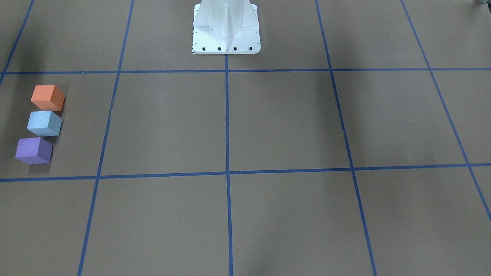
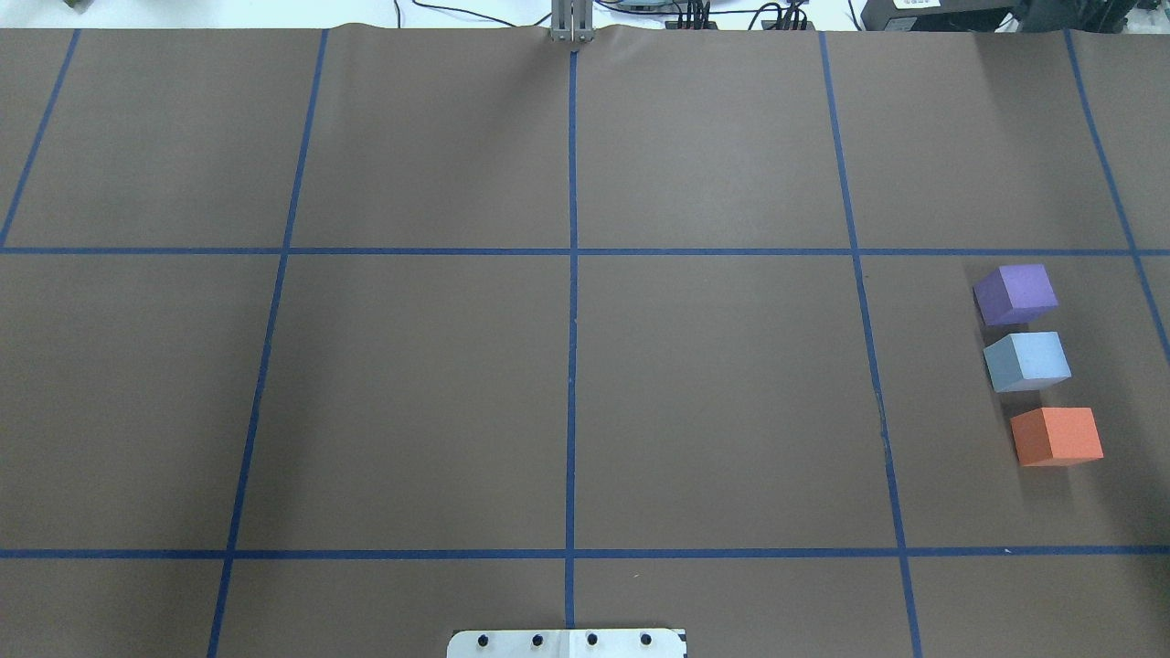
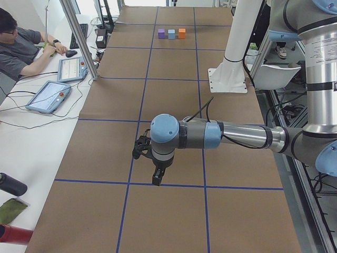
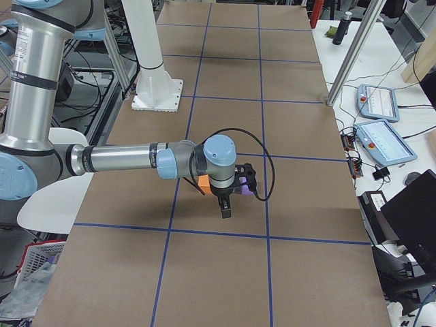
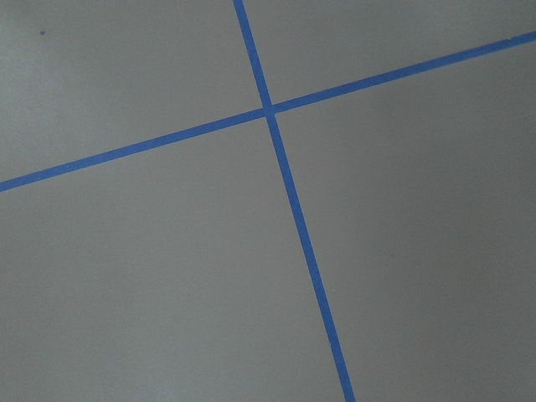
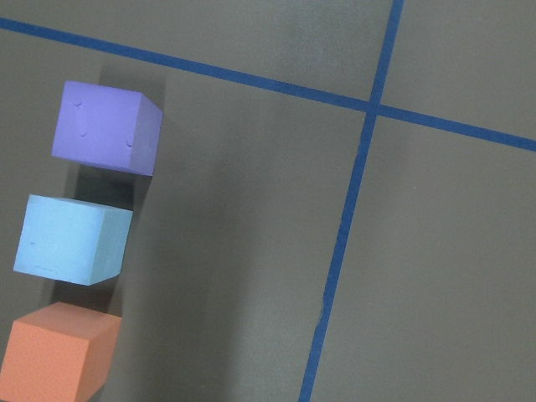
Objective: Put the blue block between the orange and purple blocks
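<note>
Big brown worktop (image 2: 713, 393) with a blue tape grid, and neither arm reaches into the overhead or front views. The left arm (image 3: 231, 134) only shows from the left end and the right arm (image 4: 129, 160) only from the right end. From those angles I can't tell whether the left gripper (image 3: 157, 178) or right gripper (image 4: 225, 208) is spread or pressed together.

The blue block (image 2: 1027, 361) sits far over on the right, in a row with purple (image 2: 1016, 293) on its far side and orange (image 2: 1058, 436) on its near side. To me the placement looks done.

If I had to nudge it: it looks like matte foam, so I'd guess it's light, a bit squishy, grippy and not fragile. I'd come straight down and pinch the two free faces, not the ones facing its neighbours, with light pressure.

On views, the right wrist cam shows thin gaps between all three blocks, which the overhead nearly hides. From the right end the arm covers blue completely, with only bits of orange and purple peeking out. The left wrist cam sees just tape lines.
</note>
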### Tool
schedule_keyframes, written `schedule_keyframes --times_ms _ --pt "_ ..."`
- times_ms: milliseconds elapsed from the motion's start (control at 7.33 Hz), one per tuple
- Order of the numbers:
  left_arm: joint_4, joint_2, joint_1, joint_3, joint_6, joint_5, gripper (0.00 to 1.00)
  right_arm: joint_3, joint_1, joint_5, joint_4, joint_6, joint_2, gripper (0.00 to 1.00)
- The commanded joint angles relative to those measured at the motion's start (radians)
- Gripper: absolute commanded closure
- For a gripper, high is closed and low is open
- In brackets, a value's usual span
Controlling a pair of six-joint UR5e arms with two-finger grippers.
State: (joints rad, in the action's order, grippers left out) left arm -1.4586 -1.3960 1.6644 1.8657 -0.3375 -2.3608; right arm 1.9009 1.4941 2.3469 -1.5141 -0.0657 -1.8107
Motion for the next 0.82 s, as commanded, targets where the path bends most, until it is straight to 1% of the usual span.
schedule_keyframes --times_ms 0,682 --pt "0.000 -0.001 0.000 0.001 0.002 -0.002 0.00 0.000 0.000 0.000 0.000 0.001 0.001 0.00" --pt "0.000 -0.008 0.000 0.000 0.000 0.000 0.00 0.001 0.000 -0.003 0.000 0.003 0.002 0.00"
